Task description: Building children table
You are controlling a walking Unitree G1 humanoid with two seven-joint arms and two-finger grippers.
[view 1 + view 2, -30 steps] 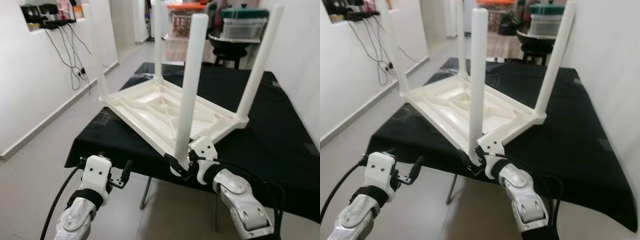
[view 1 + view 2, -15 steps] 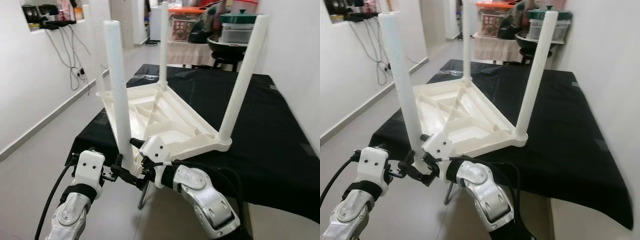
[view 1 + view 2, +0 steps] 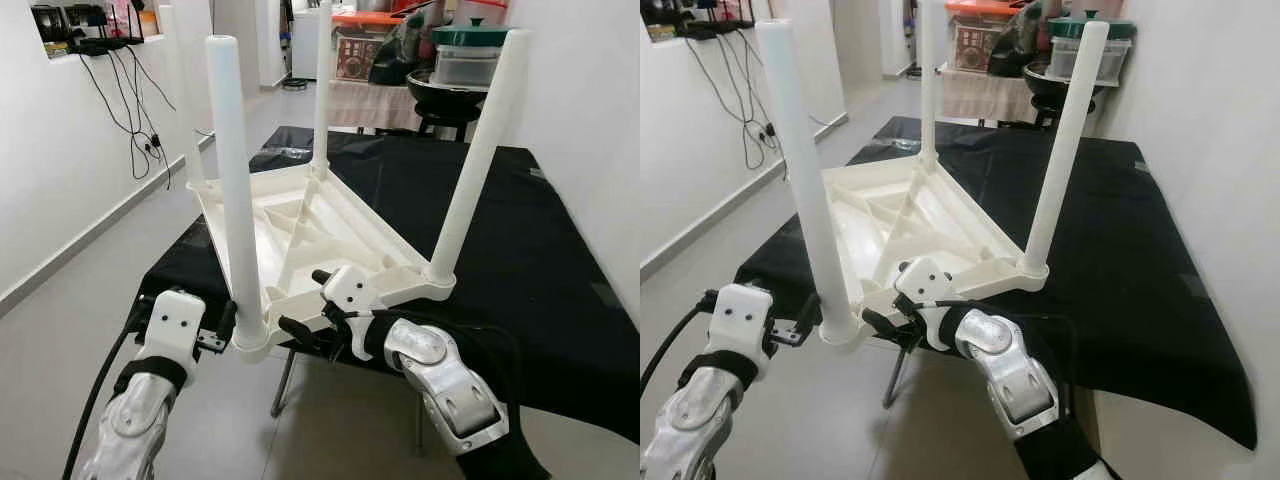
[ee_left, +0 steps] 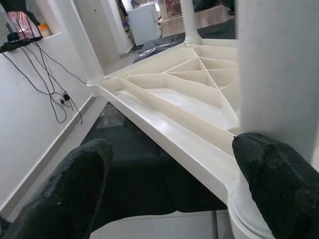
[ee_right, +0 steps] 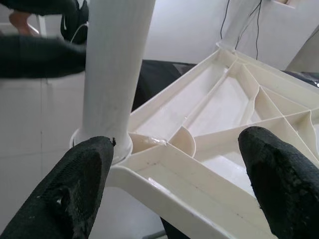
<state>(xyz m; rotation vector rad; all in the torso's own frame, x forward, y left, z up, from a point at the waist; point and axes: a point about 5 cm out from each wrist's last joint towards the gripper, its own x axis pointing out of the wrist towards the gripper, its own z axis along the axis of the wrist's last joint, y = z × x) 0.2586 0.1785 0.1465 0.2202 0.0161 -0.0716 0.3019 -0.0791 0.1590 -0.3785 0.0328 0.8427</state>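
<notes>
Now we have the white children's table [image 3: 320,225] lying upside down on the black tabletop [image 3: 540,250], with its four legs sticking up. The near corner hangs out past the tabletop's front edge, and the near leg [image 3: 232,190] stands straight up in it.

A second ago this leg stood over on our right side, with our right end effector holding it near its bottom. Since then the table has turned round, so the leg is now in front of our left arm. Half a second ago the right end effector was still closed around the leg. Now it has let go.

Our right end effector [image 3: 305,330] is open, and its fingers reach around the corner frame just beside the leg. Our left end effector [image 3: 228,320] is open too. One of its fingers [image 4: 269,174] touches the bottom of the leg, and the other is well apart from it.

We think all four legs are in, so the table looks almost done. We think the next step is to check that this leg sits tight in its socket. After that the table needs flipping over.
</notes>
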